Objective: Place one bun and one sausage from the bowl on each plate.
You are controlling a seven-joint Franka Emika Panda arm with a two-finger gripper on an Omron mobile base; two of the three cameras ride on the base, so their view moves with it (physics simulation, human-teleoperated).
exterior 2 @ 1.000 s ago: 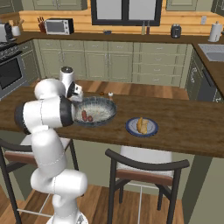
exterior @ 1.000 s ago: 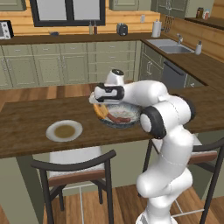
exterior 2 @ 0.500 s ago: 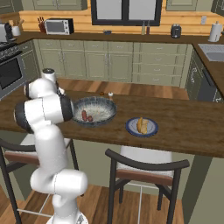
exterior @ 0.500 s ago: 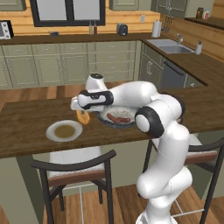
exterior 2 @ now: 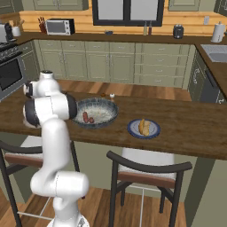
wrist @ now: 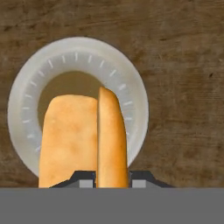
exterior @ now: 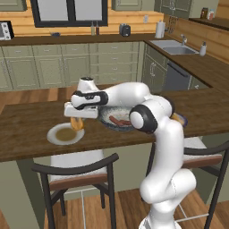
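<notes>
You have the jaws clenched on the bun (wrist: 83, 140), hanging it above the right side of the white plate (exterior: 53, 136), off the centre.

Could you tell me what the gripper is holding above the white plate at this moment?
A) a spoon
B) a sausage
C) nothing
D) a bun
D: the gripper is shut on a golden bun, which hangs over the white plate, as the hand view shows.
</notes>
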